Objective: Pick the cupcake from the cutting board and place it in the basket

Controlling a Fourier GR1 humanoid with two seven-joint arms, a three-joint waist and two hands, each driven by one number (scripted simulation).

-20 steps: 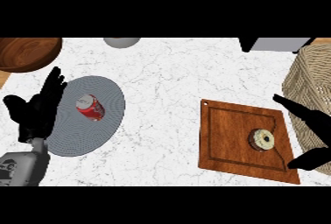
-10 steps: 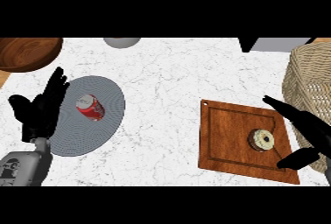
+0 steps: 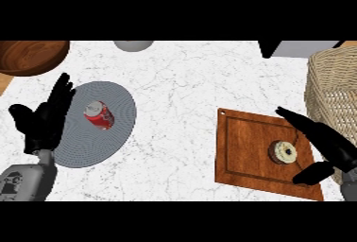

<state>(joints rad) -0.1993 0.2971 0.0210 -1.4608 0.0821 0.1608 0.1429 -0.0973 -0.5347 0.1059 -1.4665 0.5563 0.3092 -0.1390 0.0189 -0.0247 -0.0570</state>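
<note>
Head view, as I see it from the operator's station: the cupcake point(image 3: 284, 152) sits on the cutting board point(image 3: 244, 146), toward the board's right edge, its pale top ringed by a dark wrapper. My right hand point(image 3: 326, 144) hangs just beside it on the right, fingers straight and spread open, the long fingers lying over the board's right edge above the cupcake and the thumb below it — the cupcake lies in the gap between them, and I cannot tell whether any part of the hand touches it. The woven basket point(image 3: 333, 90) stands at the counter's right edge, just beyond the board's upper right corner, with the right hand overlapping its lower wall. At the counter's left side my left hand point(image 3: 43, 120) rests open, fingers up, overlapping the left rim of a grey plate point(image 3: 111, 142); a red can point(image 3: 99, 115) stands upright on that plate. A wooden bowl point(image 3: 31, 56) occupies the counter's far left corner, a grey rounded object point(image 3: 133, 45) is cut off at the far edge, and a pale box-like shape point(image 3: 303, 47) shows at the far right. The counter point(image 3: 181, 90) is white marble with fine grey veining — bare between the plate and the board.
</note>
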